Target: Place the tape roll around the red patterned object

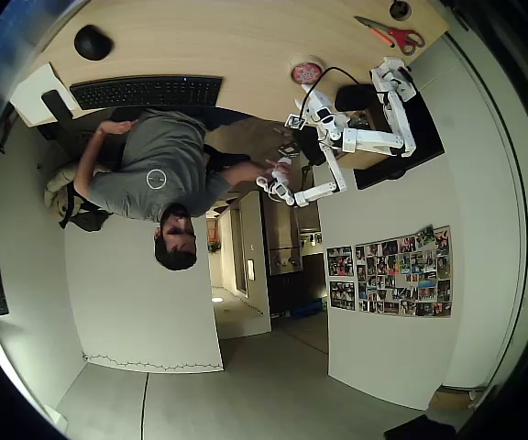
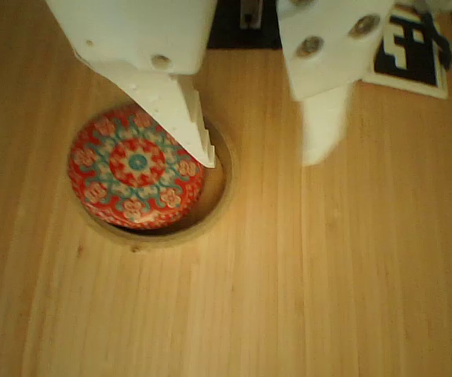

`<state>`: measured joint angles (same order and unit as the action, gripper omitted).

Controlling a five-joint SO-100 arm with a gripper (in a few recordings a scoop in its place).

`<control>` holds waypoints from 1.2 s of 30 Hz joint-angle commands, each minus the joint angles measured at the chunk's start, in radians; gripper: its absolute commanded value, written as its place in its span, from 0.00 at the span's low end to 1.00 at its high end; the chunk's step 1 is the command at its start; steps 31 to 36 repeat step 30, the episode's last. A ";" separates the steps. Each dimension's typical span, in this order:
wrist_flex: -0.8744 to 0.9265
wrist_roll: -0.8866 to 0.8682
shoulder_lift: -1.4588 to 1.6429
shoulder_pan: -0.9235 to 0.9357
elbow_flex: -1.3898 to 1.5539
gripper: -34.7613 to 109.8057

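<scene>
Your tape roll already rings the red patterned object on the counter; the claw stands open, empty, so lift clear without snagging.

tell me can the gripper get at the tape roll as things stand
Probably yes: the open gripper hangs right over the tape roll, one finger inside the ring beside the red object, nothing between.

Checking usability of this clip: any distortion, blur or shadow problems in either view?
Overhead view: strong fisheye warp with dark corners, picture upside down, small round red patterned object tiny. Wrist view: sharp on that object inside the pale cream tape roll; right-hand white finger slightly blurred; soft shadow inside the ring.
</scene>
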<state>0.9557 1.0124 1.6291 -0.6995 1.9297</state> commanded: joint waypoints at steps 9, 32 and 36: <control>0.661 0.239 0.012 0.055 -0.626 0.57; 0.650 0.184 0.387 0.078 -0.216 0.56; 0.650 0.184 0.387 0.078 -0.216 0.56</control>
